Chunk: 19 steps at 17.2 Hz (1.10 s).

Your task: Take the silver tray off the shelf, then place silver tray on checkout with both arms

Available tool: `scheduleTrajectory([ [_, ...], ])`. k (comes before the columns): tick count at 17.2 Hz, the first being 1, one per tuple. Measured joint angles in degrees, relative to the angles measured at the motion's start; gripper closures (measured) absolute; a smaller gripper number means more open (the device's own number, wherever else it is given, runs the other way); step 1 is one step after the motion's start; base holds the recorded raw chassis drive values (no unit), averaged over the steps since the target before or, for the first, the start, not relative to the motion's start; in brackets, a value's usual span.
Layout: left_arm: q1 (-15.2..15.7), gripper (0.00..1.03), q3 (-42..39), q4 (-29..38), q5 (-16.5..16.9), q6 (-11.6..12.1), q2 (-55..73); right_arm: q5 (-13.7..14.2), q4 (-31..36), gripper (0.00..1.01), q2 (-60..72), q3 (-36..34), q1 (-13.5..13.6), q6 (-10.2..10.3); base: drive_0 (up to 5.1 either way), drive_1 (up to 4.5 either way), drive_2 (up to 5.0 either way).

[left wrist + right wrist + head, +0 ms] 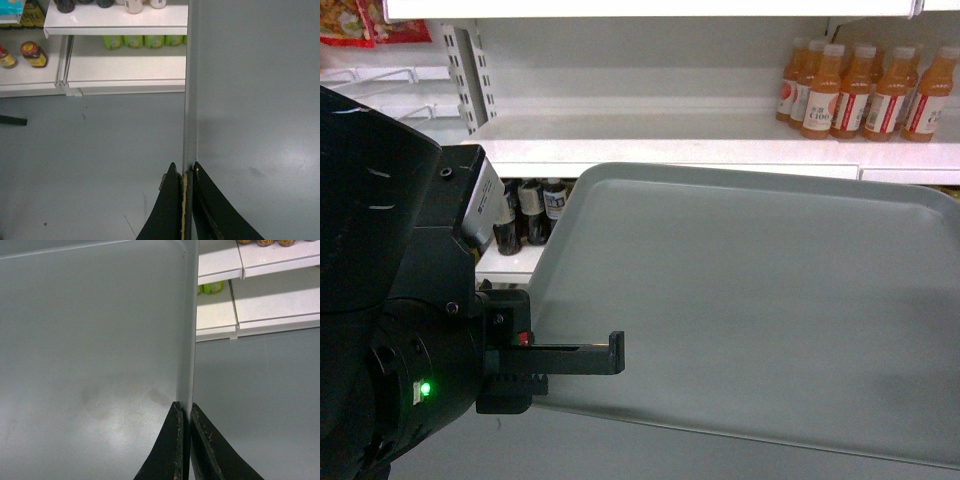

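Note:
The silver tray (750, 300) is a large flat grey-green rectangle held in the air in front of the shelf (670, 135), level and off the boards. My left gripper (617, 355) is shut on its left rim; the wrist view shows the rim (190, 100) pinched between the black jaws of the left gripper (185, 170). My right gripper (184, 407) is shut on the tray's right rim (189, 330), and it is outside the head view. The checkout is out of view.
Orange juice bottles (860, 90) stand on the shelf board at the back right. Dark bottles (530, 210) sit on a lower board behind the left arm. Lower boards hold green bottles (140, 41) and jars (32, 54). Grey floor (100, 165) lies under the tray.

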Motion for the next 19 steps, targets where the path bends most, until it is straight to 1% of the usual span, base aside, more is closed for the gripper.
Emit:
scheduleTrajectory([
  [1,0.02,1.0,0.0,-0.31,-0.07,0.0,0.0,0.02,-0.13,0.98,0.0,0.0,0.04,-0.02,0.0,0.0,0.0],
  [19,0.04,1.0,0.0,-0.15,-0.02,0.0,0.0,-0.02,-0.22,0.98,0.0,0.02,0.0,0.0,0.1,-4.21,4.5],
])
